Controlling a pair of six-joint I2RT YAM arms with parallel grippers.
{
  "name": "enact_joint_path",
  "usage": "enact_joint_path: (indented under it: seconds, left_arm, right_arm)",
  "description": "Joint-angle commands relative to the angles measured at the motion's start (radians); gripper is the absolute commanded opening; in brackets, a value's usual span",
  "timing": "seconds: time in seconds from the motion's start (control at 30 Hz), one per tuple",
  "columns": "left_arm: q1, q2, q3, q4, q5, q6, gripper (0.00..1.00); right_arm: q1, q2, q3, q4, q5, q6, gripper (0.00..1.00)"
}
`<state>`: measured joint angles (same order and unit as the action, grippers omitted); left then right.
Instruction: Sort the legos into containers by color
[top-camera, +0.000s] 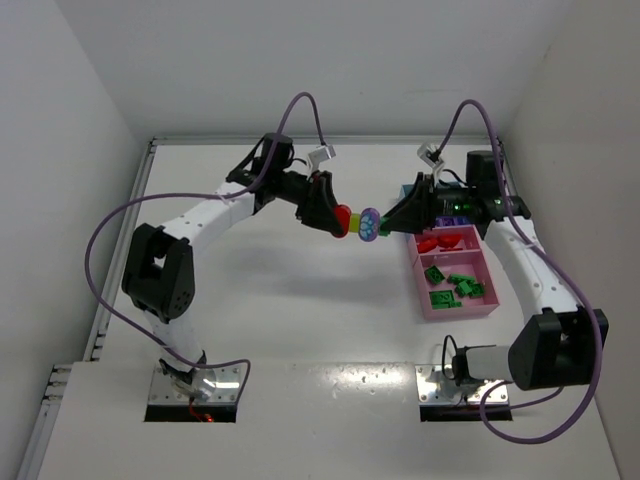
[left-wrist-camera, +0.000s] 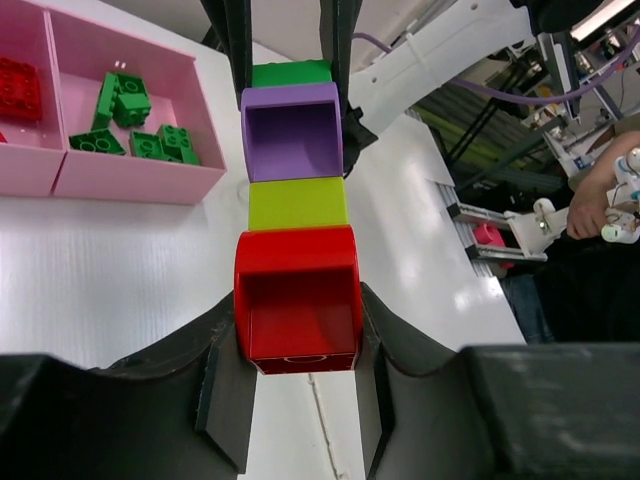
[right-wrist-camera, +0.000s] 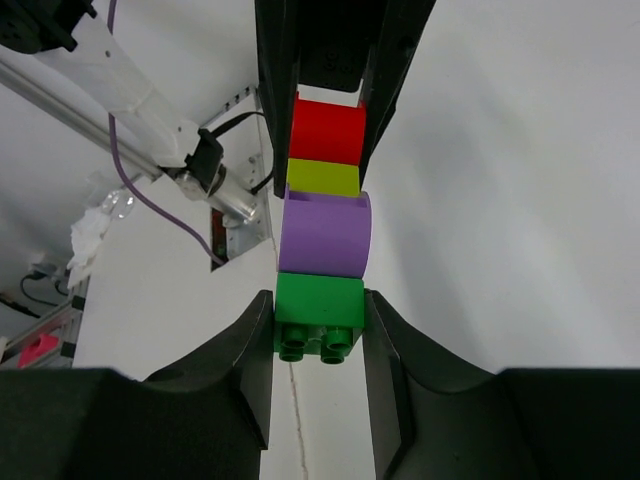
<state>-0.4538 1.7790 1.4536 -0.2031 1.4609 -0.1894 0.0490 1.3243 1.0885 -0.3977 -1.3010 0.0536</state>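
Note:
A stack of four joined legos hangs in the air between my two grippers: red (top-camera: 343, 219), yellow-green (left-wrist-camera: 297, 203), purple (top-camera: 370, 222), green (right-wrist-camera: 319, 309). My left gripper (left-wrist-camera: 300, 330) is shut on the red brick (left-wrist-camera: 298, 300) at one end. My right gripper (right-wrist-camera: 319, 325) is shut on the green brick at the other end. The purple brick (right-wrist-camera: 324, 233) and red brick (right-wrist-camera: 327, 132) also show in the right wrist view. A pink tray (top-camera: 489, 300) at the right holds red legos (top-camera: 440, 241) and green legos (top-camera: 452, 285).
A dark blue/teal container (top-camera: 448, 205) with a purple piece lies under the right arm, behind the pink tray. In the left wrist view the pink tray (left-wrist-camera: 130, 185) lies at upper left with several green legos (left-wrist-camera: 135, 120). White walls enclose the table.

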Motion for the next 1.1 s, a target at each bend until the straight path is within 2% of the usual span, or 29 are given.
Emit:
enact_joint_path:
  seconds: [0.0, 0.27, 0.33, 0.47, 0.53, 0.57, 0.63, 0.93, 1.0, 1.07]
  left_arm:
    - [0.039, -0.046, -0.024, 0.024, 0.036, 0.036, 0.03]
    - [0.194, -0.096, -0.113, 0.024, 0.085, 0.045, 0.02]
    - [0.217, -0.105, -0.139, 0.024, 0.095, 0.054, 0.02]
    - [0.254, -0.138, -0.159, 0.024, 0.085, 0.064, 0.02]
    - [0.263, -0.151, -0.159, 0.024, 0.076, 0.064, 0.02]
    - [0.274, -0.162, -0.159, 0.024, 0.076, 0.064, 0.02]
    - [0.283, -0.162, -0.159, 0.024, 0.076, 0.064, 0.02]
    - [0.283, -0.153, -0.159, 0.024, 0.049, 0.064, 0.02]
    - [0.283, -0.153, -0.159, 0.024, 0.049, 0.064, 0.02]
    - [0.283, -0.153, -0.15, 0.024, 0.039, 0.064, 0.02]
  right_arm:
    - [-0.043, -0.027, 0.03, -0.111, 0.002, -0.152, 0.0]
    - [-0.117, -0.025, 0.03, -0.161, 0.011, -0.202, 0.0]
    - [-0.144, -0.004, 0.03, -0.133, 0.055, -0.19, 0.0]
    - [-0.19, 0.044, 0.045, -0.098, 0.279, -0.132, 0.0]
    - [-0.212, 0.071, 0.074, -0.189, 0.324, -0.202, 0.0]
    - [-0.227, 0.096, 0.109, -0.345, 0.333, -0.347, 0.0]
    - [-0.256, 0.105, 0.109, -0.476, 0.388, -0.466, 0.0]
    - [-0.418, 0.11, 0.07, -0.772, 0.598, -0.816, 0.0]
    - [-0.434, 0.122, 0.07, -0.792, 0.634, -0.848, 0.0]
    - [-0.443, 0.133, 0.048, -0.805, 0.666, -0.879, 0.18]
